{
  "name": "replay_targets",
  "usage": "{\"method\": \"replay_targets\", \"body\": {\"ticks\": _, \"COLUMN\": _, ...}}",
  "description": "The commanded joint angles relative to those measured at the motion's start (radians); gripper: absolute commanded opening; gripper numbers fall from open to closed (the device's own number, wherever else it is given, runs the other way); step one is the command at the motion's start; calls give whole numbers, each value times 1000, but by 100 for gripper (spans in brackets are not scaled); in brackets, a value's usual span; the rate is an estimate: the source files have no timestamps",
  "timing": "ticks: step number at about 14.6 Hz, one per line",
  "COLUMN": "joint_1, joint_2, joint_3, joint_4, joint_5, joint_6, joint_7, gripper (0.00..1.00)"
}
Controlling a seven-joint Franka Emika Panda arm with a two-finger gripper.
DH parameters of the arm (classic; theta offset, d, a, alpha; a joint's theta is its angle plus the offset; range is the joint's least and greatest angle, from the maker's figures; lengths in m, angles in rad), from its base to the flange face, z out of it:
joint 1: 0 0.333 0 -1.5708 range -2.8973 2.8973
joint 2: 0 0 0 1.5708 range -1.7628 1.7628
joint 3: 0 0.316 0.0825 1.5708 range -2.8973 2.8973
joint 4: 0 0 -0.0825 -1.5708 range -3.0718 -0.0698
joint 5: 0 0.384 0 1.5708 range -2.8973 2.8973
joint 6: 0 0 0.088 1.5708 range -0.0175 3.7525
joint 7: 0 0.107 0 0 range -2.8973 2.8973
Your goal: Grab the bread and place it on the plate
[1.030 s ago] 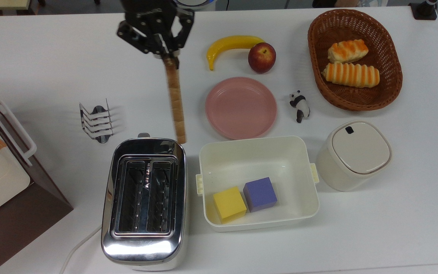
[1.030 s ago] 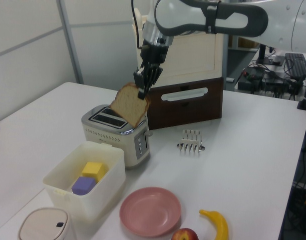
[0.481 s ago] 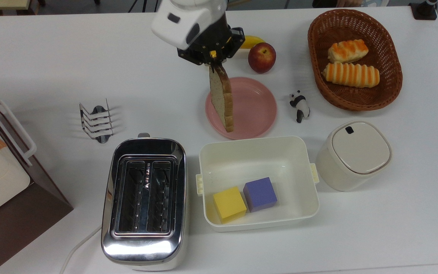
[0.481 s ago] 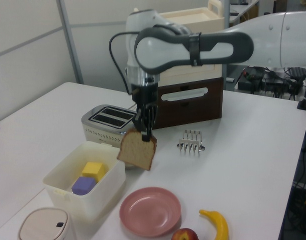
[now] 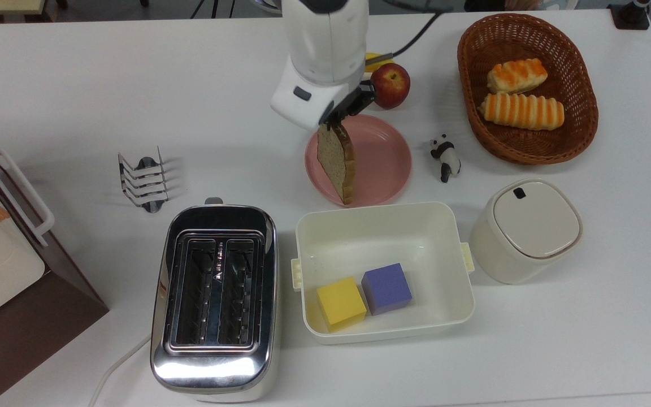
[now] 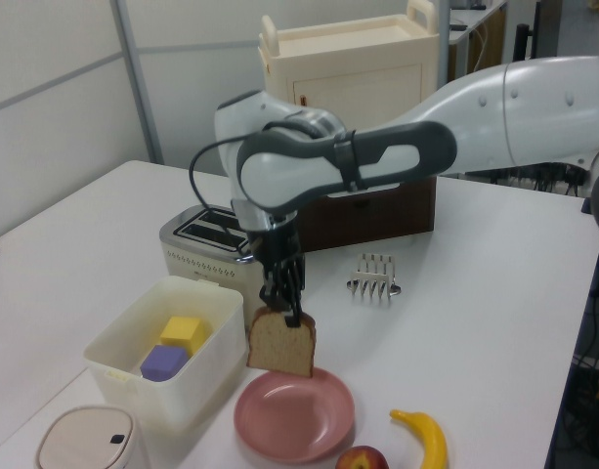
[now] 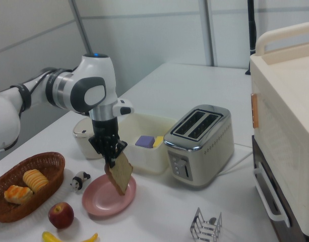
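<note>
Jaws (image 6: 291, 315) point down from the bent arm, pinching the bread (image 6: 281, 344) upright by its top, seemingly just above the plate (image 6: 294, 414).

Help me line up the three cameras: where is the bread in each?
Top view: bread hangs edge-on from the hand over the plate's left part.
Left view: bread at lower centre, above the plate.
Right view: bread at lower left, above the plate.
Shared landmark: the toaster.
</note>
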Motion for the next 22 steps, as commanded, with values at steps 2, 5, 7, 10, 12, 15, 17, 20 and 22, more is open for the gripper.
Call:
{"method": "replay_targets", "body": {"ticks": 2, "joint_1": 33, "joint_2": -1, "joint_3": -11, "joint_4": -21, "joint_5": -21, "joint_6": -15, "joint_7": 9, "gripper": 0}}
{"method": "replay_targets", "body": {"ticks": 5, "joint_1": 50, "joint_2": -1, "joint_3": -11, "joint_4": -23, "joint_5": -24, "joint_6": -16, "joint_7": 9, "gripper": 0}}
{"method": "replay_targets", "body": {"ticks": 7, "joint_1": 53, "joint_2": -1, "joint_3": -11, "joint_4": -23, "joint_5": -35, "joint_6": -18, "joint_7": 9, "gripper": 33}}
{"method": "replay_targets", "body": {"ticks": 10, "joint_1": 64, "joint_2": -3, "joint_3": -11, "joint_4": -20, "joint_5": -37, "joint_6": -58, "joint_7": 9, "gripper": 100}}
{"method": "replay_targets", "body": {"ticks": 12, "joint_1": 71, "joint_2": -4, "joint_3": -11, "joint_4": -17, "joint_5": -37, "joint_6": -61, "joint_7": 9, "gripper": 100}}
{"method": "replay_targets", "body": {"ticks": 15, "joint_1": 76, "joint_2": -9, "joint_3": -11, "joint_4": -14, "joint_5": -37, "joint_6": -61, "joint_7": 15, "gripper": 100}}
{"method": "replay_targets", "body": {"ticks": 17, "joint_1": 76, "joint_2": -16, "joint_3": -13, "joint_4": -12, "joint_5": -37, "joint_6": -62, "joint_7": 15, "gripper": 100}}
{"method": "replay_targets", "body": {"ticks": 20, "joint_1": 68, "joint_2": -18, "joint_3": -22, "joint_4": 19, "joint_5": -35, "joint_6": -69, "joint_7": 15, "gripper": 100}}
{"method": "replay_targets", "body": {"ticks": 22, "joint_1": 48, "joint_2": -41, "joint_3": -28, "joint_4": 26, "joint_5": -44, "joint_6": -64, "joint_7": 15, "gripper": 100}}
